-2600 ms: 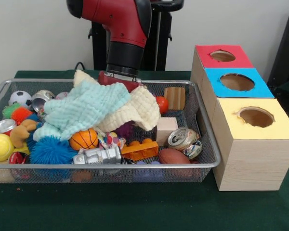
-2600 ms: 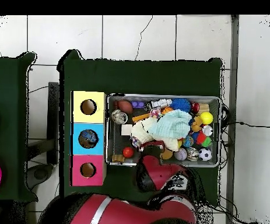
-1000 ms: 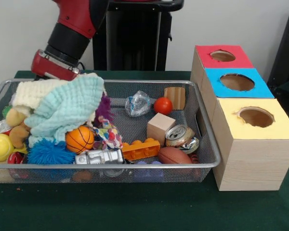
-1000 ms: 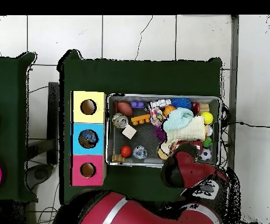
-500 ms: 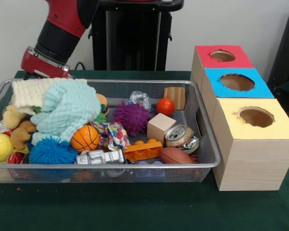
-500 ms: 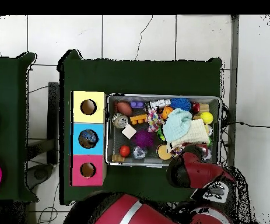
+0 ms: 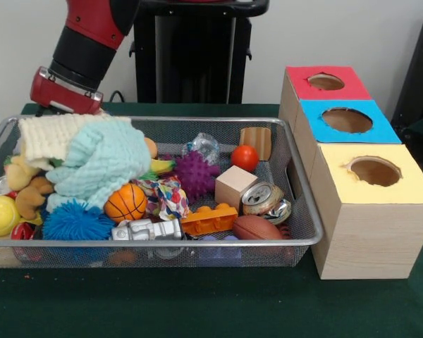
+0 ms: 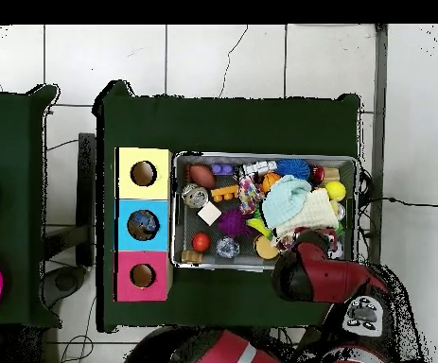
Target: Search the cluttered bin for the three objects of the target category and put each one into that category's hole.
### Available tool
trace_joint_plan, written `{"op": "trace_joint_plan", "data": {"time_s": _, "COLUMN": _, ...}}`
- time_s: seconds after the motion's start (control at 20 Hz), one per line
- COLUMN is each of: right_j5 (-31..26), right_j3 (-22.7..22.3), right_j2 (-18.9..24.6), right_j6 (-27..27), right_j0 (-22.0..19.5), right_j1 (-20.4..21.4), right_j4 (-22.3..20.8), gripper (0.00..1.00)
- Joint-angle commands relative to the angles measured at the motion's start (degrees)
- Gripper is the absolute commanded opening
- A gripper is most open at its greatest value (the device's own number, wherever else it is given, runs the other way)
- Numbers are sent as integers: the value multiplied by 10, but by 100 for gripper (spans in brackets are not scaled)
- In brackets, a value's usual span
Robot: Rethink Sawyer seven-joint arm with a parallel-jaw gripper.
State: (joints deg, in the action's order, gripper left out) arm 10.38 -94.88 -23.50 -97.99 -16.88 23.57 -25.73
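Robot lab, pedestal-mounted red arm (image 7: pixel 92 35), green-clothed table (image 7: pixel 197 303), tiled floor (image 8: pixel 222 57), plain white wall (image 7: pixel 28 49)

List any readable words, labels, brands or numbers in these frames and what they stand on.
No text can be read.
Crushed can: its print is too blurred to read.
Patterned cloth: coloured marks only, no letters to make out.
Boxes: plain coloured tops, unlabelled.
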Motion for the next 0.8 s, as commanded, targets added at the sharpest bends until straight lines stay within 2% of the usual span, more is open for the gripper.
{"op": "trace_joint_plan", "data": {"time_s": 0.05, "right_j5": -92, "right_j3": -2, "right_j2": 99, "right_j6": -17, "right_j0": -2, "right_j1": 78, "right_j4": -32, "gripper": 100}}
{"op": "trace_joint_plan", "data": {"time_s": 0.1, "right_j5": -93, "right_j3": 3, "right_j2": 79, "right_j6": -19, "right_j0": 13, "right_j1": 79, "right_j4": -29, "gripper": 100}}
{"op": "trace_joint_plan", "data": {"time_s": 0.2, "right_j5": -109, "right_j3": 4, "right_j2": 72, "right_j6": -18, "right_j0": 18, "right_j1": 84, "right_j4": -27, "gripper": 100}}
{"op": "trace_joint_plan", "data": {"time_s": 0.5, "right_j5": -159, "right_j3": -11, "right_j2": 100, "right_j6": -6, "right_j0": 9, "right_j1": 116, "right_j4": -26, "gripper": 100}}
{"op": "trace_joint_plan", "data": {"time_s": 0.8, "right_j5": -211, "right_j3": -29, "right_j2": 96, "right_j6": -12, "right_j0": 21, "right_j1": 138, "right_j4": -12, "gripper": 100}}
